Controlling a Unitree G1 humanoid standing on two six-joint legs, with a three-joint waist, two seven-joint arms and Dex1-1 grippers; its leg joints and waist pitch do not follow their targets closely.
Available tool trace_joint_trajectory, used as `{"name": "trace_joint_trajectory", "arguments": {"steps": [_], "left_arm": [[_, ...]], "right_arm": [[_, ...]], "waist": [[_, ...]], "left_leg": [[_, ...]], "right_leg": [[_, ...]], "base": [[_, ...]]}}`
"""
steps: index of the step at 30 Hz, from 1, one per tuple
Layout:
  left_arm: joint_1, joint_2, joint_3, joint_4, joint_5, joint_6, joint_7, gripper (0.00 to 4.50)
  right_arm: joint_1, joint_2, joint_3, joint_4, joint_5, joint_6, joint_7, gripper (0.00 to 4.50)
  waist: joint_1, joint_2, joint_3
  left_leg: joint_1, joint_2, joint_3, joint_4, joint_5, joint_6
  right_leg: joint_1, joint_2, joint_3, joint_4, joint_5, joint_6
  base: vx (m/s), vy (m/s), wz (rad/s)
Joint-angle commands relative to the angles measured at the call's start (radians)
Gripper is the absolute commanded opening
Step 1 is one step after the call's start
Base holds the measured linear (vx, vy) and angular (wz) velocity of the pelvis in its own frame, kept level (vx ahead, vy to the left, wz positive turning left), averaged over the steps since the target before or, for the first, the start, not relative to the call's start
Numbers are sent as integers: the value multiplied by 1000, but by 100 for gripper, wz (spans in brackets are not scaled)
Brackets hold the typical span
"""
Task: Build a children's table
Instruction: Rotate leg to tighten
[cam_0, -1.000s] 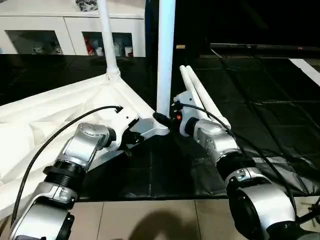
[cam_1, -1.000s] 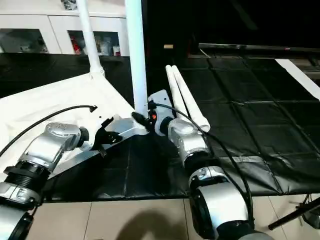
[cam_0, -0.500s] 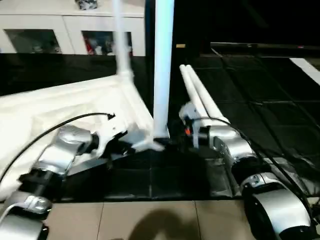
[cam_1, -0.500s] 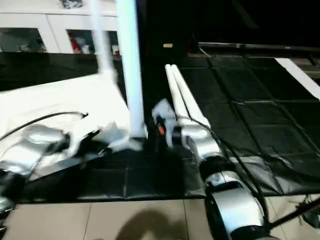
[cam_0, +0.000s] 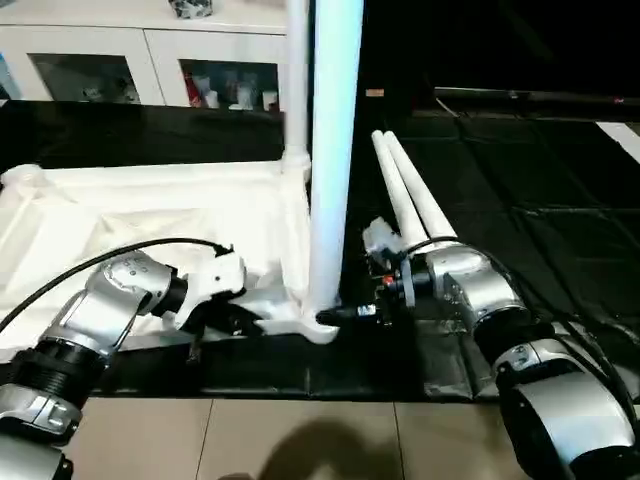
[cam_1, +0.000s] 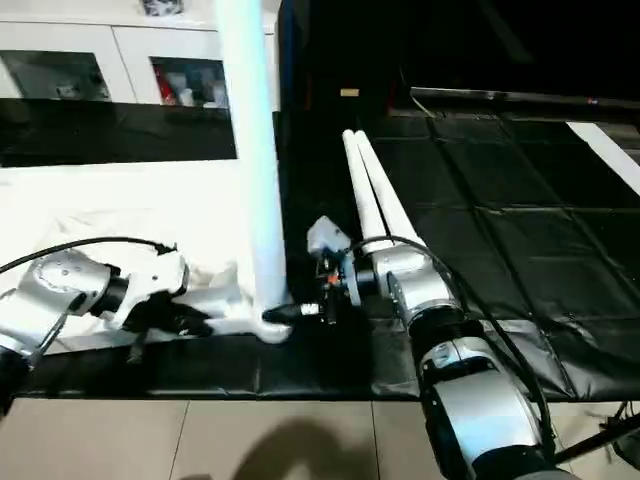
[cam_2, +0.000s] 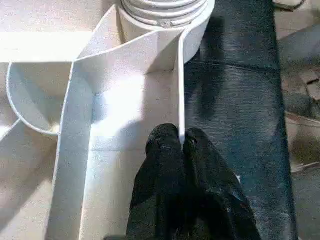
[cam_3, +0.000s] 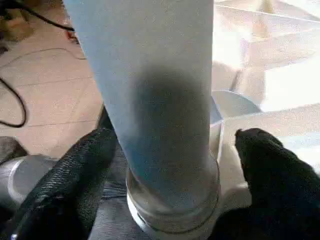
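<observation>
Right gripper (cam_3: 170, 165) stands wide open around the tall white plastic tube leg (cam_0: 333, 150). Left gripper (cam_2: 177, 145) pinches the white tabletop's thin rib (cam_2: 181, 90). Light, stiff, smooth; grab low.

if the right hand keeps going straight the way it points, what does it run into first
Most likely the upright leg standing in the tabletop's near corner socket. The right hand is open, with one finger on each side of that leg near its base, so the leg sits directly ahead between them.
</observation>
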Motion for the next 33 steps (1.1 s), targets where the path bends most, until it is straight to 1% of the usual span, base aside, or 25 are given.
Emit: {"name": "trace_joint_trajectory", "arguments": {"steps": [1,3,7,8,12,13,14,17,18,19,20,23,24,25,26,27,28,29,30,31,32,33], "left_arm": [[-8,-2,-30,-18,6,-25,-40,0],[-7,-2,-31,-18,6,-29,-44,0],[-6,0,-36,-14,6,-34,-50,0],[-5,1,-37,-8,8,-40,-50,0],[-14,-1,-35,16,11,-52,-52,0],[-14,-1,-35,18,11,-53,-52,0],[-14,-1,-35,18,11,-53,-52,0],[-22,-1,-28,34,11,-53,-47,0],[-23,-2,-26,40,12,-53,-44,0],[-23,-2,-26,40,12,-53,-44,0],[-22,-6,-16,45,7,-29,-28,0],[-26,-18,-3,54,11,3,14,0],[-36,-35,14,67,11,35,60,0],[-41,-43,21,70,11,51,80,0],[-51,-60,36,73,15,83,133,0],[-60,-74,48,74,15,116,171,0],[-60,-74,48,74,15,116,171,0],[-80,-112,79,71,5,189,248,0],[-81,-116,82,71,4,196,255,0],[-81,-116,82,71,4,196,255,0],[-113,-182,124,73,-3,290,380,0],[-119,-196,132,75,-3,305,404,0]], "right_arm": [[-33,1,-1,6,12,14,39,379],[-34,3,-4,8,17,19,51,372],[-38,6,-5,13,30,26,62,334],[-40,8,-2,19,34,30,71,327],[-45,14,-6,31,36,45,89,290],[-45,14,-6,31,35,45,90,290],[-45,14,-6,31,35,45,90,262],[-47,19,-5,35,36,48,93,253],[-48,21,-7,35,40,51,92,235],[-48,21,-7,35,40,51,92,226],[-43,29,-17,27,52,60,80,223],[-32,40,-33,15,66,66,51,218],[-19,48,-38,4,64,73,3,216],[-14,53,-38,1,57,73,-30,215],[-2,64,-38,-4,35,63,-122,213],[1,75,-41,1,20,69,-199,211],[1,75,-41,1,20,69,-199,211],[2,100,-58,15,6,87,-340,208],[2,103,-60,16,5,89,-351,205],[2,103,-60,16,5,89,-351,205],[10,145,-74,16,-8,101,-494,202],[11,154,-76,16,-11,104,-525,200]], "waist": [[-3,7,-68],[-2,6,-69],[0,7,-69],[0,5,-70],[0,5,-70],[0,4,-70],[1,5,-70],[1,6,-69],[1,7,-68],[2,7,-69],[2,10,-68],[1,9,-67],[1,11,-65],[1,10,-64],[2,11,-65],[-1,8,-63],[-1,8,-63],[-7,10,-64],[-14,10,-63],[-15,10,-64],[-20,11,-65],[-23,11,-65]], "left_leg": [[-1,-1,16,-63,-130,55],[-2,-1,16,-63,-128,55],[-1,0,16,-63,-123,52],[-1,-1,17,-62,-121,52],[-3,-2,16,-61,-113,55],[-3,-2,16,-62,-113,55],[-2,-2,16,-62,-115,54],[-2,-2,17,-62,-124,49],[-1,-2,17,-62,-129,48],[0,-2,16,-62,-130,46],[0,-1,16,-63,-135,44],[1,-2,16,-63,-147,38],[2,-2,17,-63,-154,35],[4,-3,18,-64,-157,32],[2,-4,16,-64,-159,26],[3,-5,16,-66,-158,15],[3,-5,16,-66,-158,15],[1,-8,13,-67,-156,4],[1,-9,13,-67,-158,-1],[0,-9,11,-67,-156,0],[-2,-9,13,-66,-146,-1],[0,-9,13,-65,-140,-6]], "right_leg": [[66,-76,59,-71,-121,-214],[66,-76,59,-71,-119,-215],[65,-76,59,-70,-121,-211],[65,-75,59,-70,-117,-211],[66,-75,59,-69,-106,-212],[67,-75,59,-69,-108,-211],[66,-76,59,-70,-112,-211],[65,-77,59,-72,-136,-205],[64,-76,59,-74,-146,-202],[65,-77,59,-74,-151,-201],[64,-77,59,-74,-157,-200],[63,-76,59,-76,-176,-197],[61,-76,59,-79,-194,-193],[60,-75,60,-82,-203,-189],[63,-76,60,-82,-221,-182],[61,-75,59,-84,-237,-170],[61,-75,59,-84,-237,-170],[66,-77,58,-87,-276,-154],[64,-75,58,-88,-278,-149],[66,-76,57,-89,-277,-148],[66,-75,58,-86,-252,-155],[63,-73,59,-85,-235,-159]], "base": [[0,0,0],[0,0,0],[0,0,0],[0,0,0],[0,0,0],[0,0,0],[0,0,0],[0,0,0],[0,0,0],[0,0,0],[0,0,0],[0,0,0],[0,0,0],[0,0,0],[0,0,0],[0,0,0],[0,0,0],[0,0,0],[0,0,0],[0,0,0],[0,0,0],[0,0,0]]}}
